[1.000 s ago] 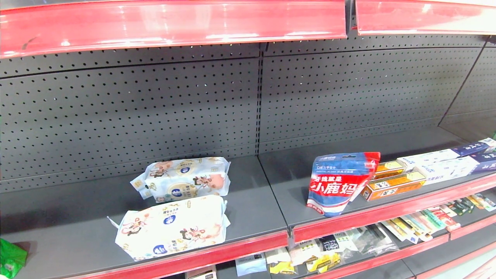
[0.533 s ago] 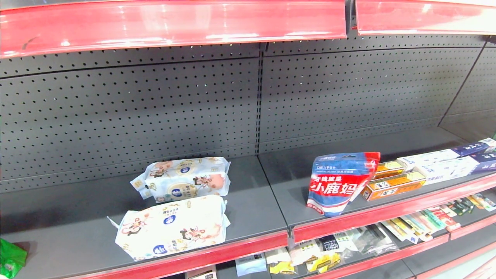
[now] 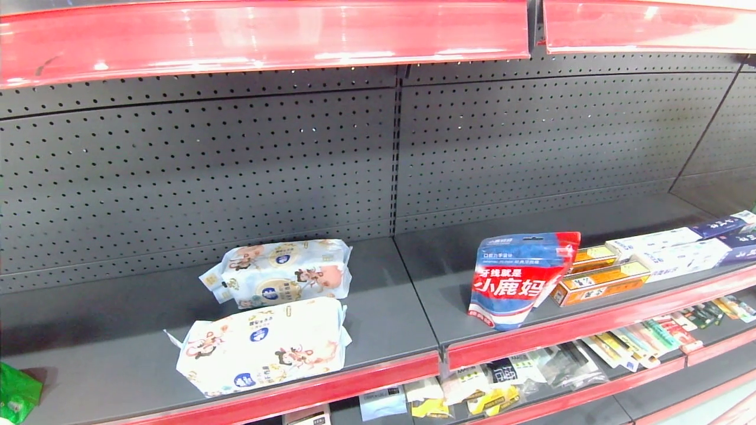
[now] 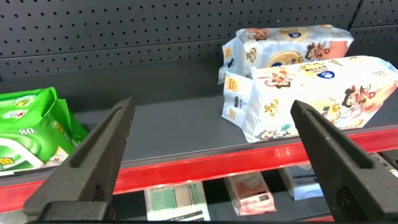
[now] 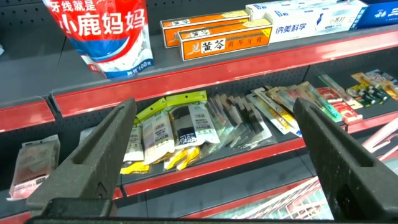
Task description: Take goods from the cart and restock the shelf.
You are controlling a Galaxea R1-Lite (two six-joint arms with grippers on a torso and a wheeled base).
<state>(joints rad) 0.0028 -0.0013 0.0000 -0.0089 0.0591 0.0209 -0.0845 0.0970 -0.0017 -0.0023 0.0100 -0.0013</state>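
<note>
Nothing on the shelf [image 3: 384, 307] has moved this past second, wipes packs [image 3: 263, 345] and pouch [image 3: 520, 277] lying as before, and my left gripper [image 4: 211, 109] and right gripper [image 5: 214, 102] hang spread and empty, so I judge the next fetch from the cart is due.

Two white wipe packs lie left on the grey shelf [image 3: 384, 307], near pack [image 3: 263, 345] just before far pack [image 3: 280, 273]. Right, a red-and-blue pouch [image 3: 520, 277] stands just beside orange boxes [image 3: 599, 282]; a green pack [image 3: 18, 392] sits far left.
</note>
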